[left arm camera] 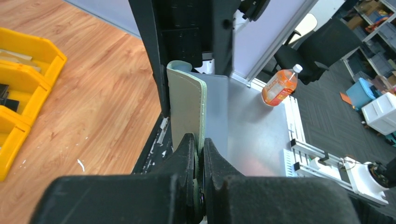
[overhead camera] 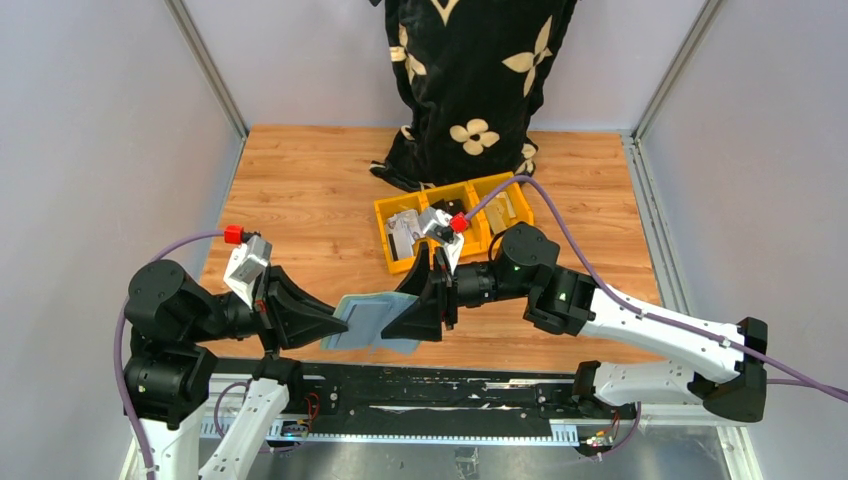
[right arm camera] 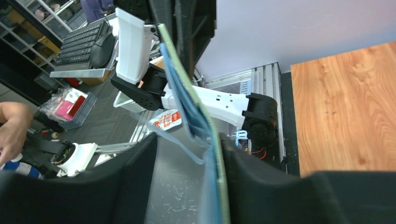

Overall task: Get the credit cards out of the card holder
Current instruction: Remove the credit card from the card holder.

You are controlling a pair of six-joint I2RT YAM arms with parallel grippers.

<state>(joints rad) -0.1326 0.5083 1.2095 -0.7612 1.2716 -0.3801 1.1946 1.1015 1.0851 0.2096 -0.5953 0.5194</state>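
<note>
Card holder (overhead camera: 368, 320) is held up off the wooden table (overhead camera: 300, 190), low centre of the top view, spanned between the two claws. Its left edge is pinched by the left gripper (overhead camera: 335, 320). In the left wrist view the fingers (left arm camera: 187, 154) are seen pressed together on the green-edged flap, and the holder (left arm camera: 187, 102) stands upright straight ahead of them. The right gripper (overhead camera: 402, 322) is at the holder's right edge. In the right wrist view its jaws are seen apart, with the holder (right arm camera: 196, 112) between them, lying along the right-hand finger (right arm camera: 238, 163) and clear of the left-hand one. Whether cards are in the slots cannot be told. Yellow bins (overhead camera: 382, 225) are seen beyond, at centre frame.
</note>
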